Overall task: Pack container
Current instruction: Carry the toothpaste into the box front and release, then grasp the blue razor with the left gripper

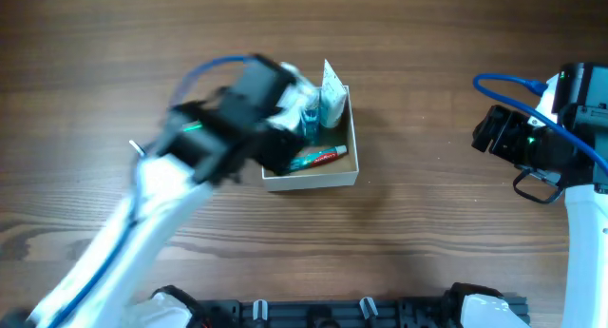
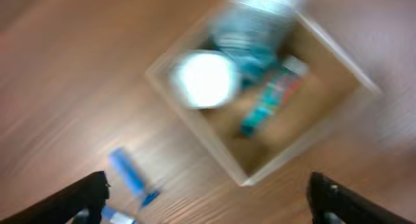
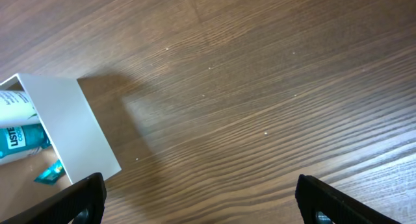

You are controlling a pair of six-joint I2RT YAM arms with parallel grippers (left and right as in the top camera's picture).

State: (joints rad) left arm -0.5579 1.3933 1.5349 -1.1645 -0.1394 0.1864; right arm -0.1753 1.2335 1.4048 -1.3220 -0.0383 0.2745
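The container (image 1: 313, 182) is a square white-walled box with a tan inside at the table's middle. It holds a red and green toothpaste tube (image 1: 318, 158), a teal bottle (image 1: 311, 125) and a white packet (image 1: 332, 92). My left arm (image 1: 223, 124) hangs over its left side. The left wrist view is blurred: the container (image 2: 195, 117) holds a round white jar (image 2: 203, 79) and the tube (image 2: 270, 100). My left gripper (image 2: 208, 199) is open and empty above the table beside it. My right gripper (image 3: 201, 199) is open and empty, far right of the container (image 3: 75, 123).
A small blue item (image 2: 130, 175) lies on the wood outside the container in the left wrist view, too blurred to name. The right arm (image 1: 532, 143) with its blue cable sits at the table's right edge. A black rail (image 1: 332, 314) runs along the front edge.
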